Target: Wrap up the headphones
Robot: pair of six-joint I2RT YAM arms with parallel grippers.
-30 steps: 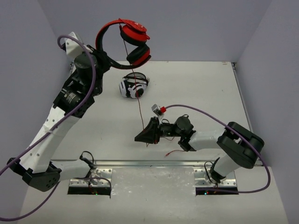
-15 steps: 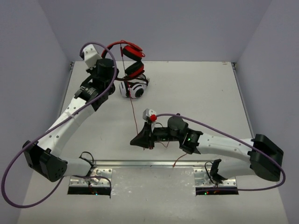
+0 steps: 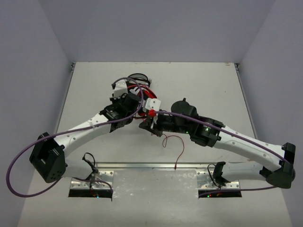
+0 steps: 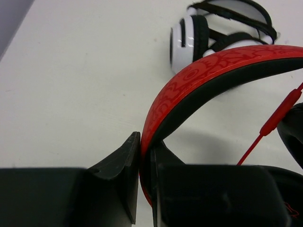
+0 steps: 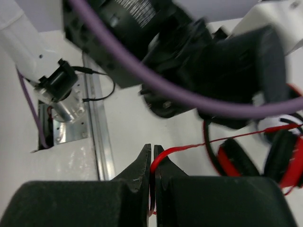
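Observation:
The red headphones point(image 3: 147, 92) sit low over the middle of the table, mostly hidden under both wrists. My left gripper point(image 3: 134, 101) is shut on their red, black-lined headband point(image 4: 203, 75), pinched between its jaws point(image 4: 146, 161). The inline remote point(image 4: 280, 113) hangs on the cable at the right. My right gripper point(image 3: 147, 125) is shut on the thin red cable point(image 5: 189, 147), just in front of the ear cups point(image 5: 236, 163). The cable's loose end point(image 3: 179, 147) curls on the table toward the front rail.
The white-and-black striped headphones point(image 4: 191, 33) lie on the table just behind the red ones, also showing in the top view point(image 3: 136, 80). The left arm's wrist point(image 5: 142, 42) fills the right wrist view. A metal rail point(image 3: 151, 166) runs along the front.
My left arm has brought the red headphones down from high at the back to the table's middle. My right gripper has moved back toward them, still pinching the cable.

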